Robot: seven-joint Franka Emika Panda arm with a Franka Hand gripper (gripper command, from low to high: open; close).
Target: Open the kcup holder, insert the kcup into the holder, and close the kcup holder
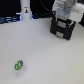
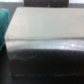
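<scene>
The kcup (image 1: pixel 19 65), a small white pod with a green-patterned top, lies on the white table near the front of the exterior view's left. The kcup holder (image 1: pixel 62 30), a black boxy unit, stands at the back on the exterior view's right and looks closed. My gripper (image 1: pixel 63 19) hangs right above the holder's top, and its fingers show below the blurred arm. In the wrist view the holder (image 2: pixel 45 50) fills the picture as a glossy box seen from close up. A teal-padded finger shows at the left edge of that view.
A tall white bottle-like object (image 1: pixel 25 12) stands at the back on the exterior view's left. The white table (image 1: pixel 47 57) stretches between kcup and holder. A teal finger pad shows at the wrist view's edge.
</scene>
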